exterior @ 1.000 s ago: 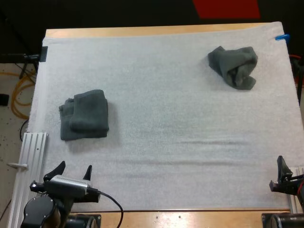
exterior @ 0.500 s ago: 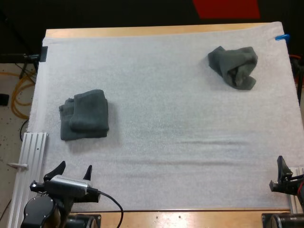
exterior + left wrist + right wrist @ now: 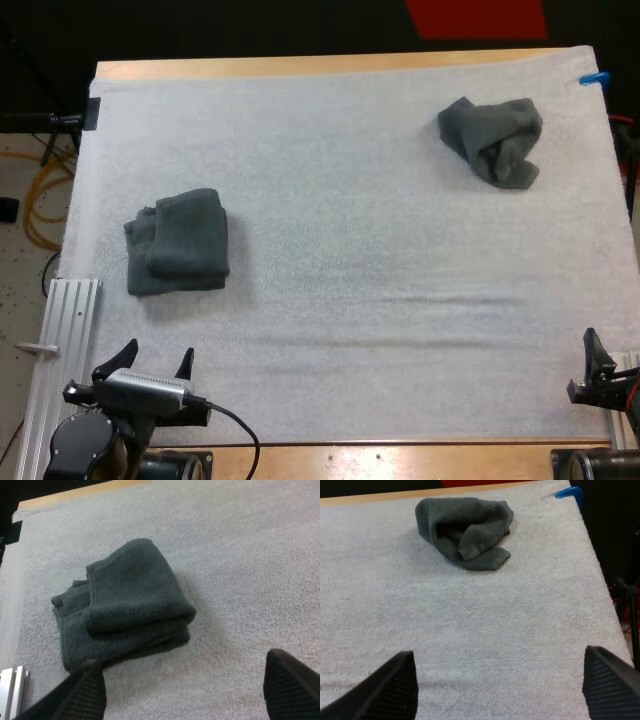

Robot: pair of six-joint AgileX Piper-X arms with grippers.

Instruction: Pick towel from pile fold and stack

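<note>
A folded stack of dark grey-green towels (image 3: 177, 241) lies on the left of the white mat (image 3: 350, 250); it shows close ahead of my left fingers (image 3: 87, 690). A crumpled towel (image 3: 492, 139) sits at the far right of the mat, well ahead of my right fingers (image 3: 397, 682) as a loose heap (image 3: 465, 530). My left gripper (image 3: 155, 362) rests open at the near left edge, short of the stack. My right gripper (image 3: 612, 366) stands open at the near right edge, holding nothing.
A metal rail (image 3: 60, 330) runs along the mat's near left side. The wooden table edge (image 3: 330, 66) borders the far side. Wide bare mat lies between the two towels.
</note>
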